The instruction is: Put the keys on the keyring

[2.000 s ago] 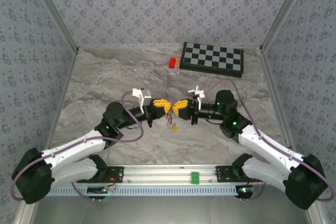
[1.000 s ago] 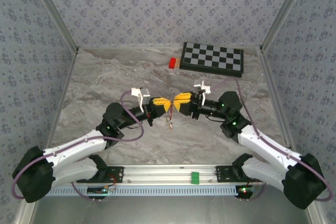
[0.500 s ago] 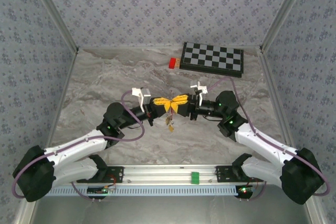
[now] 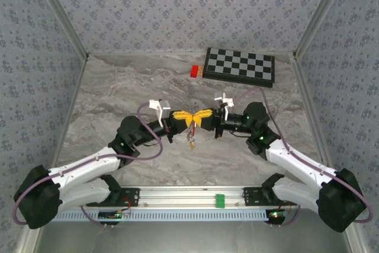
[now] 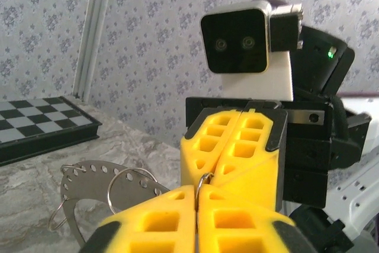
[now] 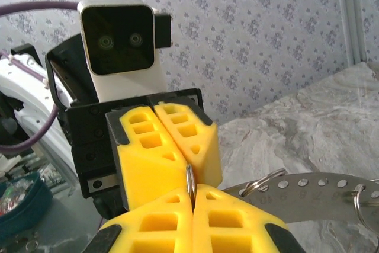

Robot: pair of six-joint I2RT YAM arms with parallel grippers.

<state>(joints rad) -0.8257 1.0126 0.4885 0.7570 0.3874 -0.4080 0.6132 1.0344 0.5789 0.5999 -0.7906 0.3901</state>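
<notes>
My two grippers meet tip to tip above the middle of the table. The left gripper (image 4: 188,118) is just starting to open, and the right gripper (image 4: 203,117) is shut on the thin metal keyring (image 5: 205,180), which stands edge-on between the yellow pads (image 6: 190,182). In the left wrist view my left gripper (image 5: 197,192) faces the right fingers (image 5: 237,146). My right gripper (image 6: 191,198) faces the left fingers (image 6: 160,146). A small cluster with the keys (image 4: 190,139) dangles below the tips, too small to tell apart.
A perforated metal plate (image 5: 95,179) carrying small split rings hangs beside the grippers (image 6: 320,191). A folded chessboard (image 4: 240,66) and a red block (image 4: 194,71) lie at the back of the marble table (image 4: 118,93). Patterned walls enclose three sides.
The right gripper's jaws have come shut and it has hardly moved, its tips still at the left gripper's. The dangling cluster stays below them.
</notes>
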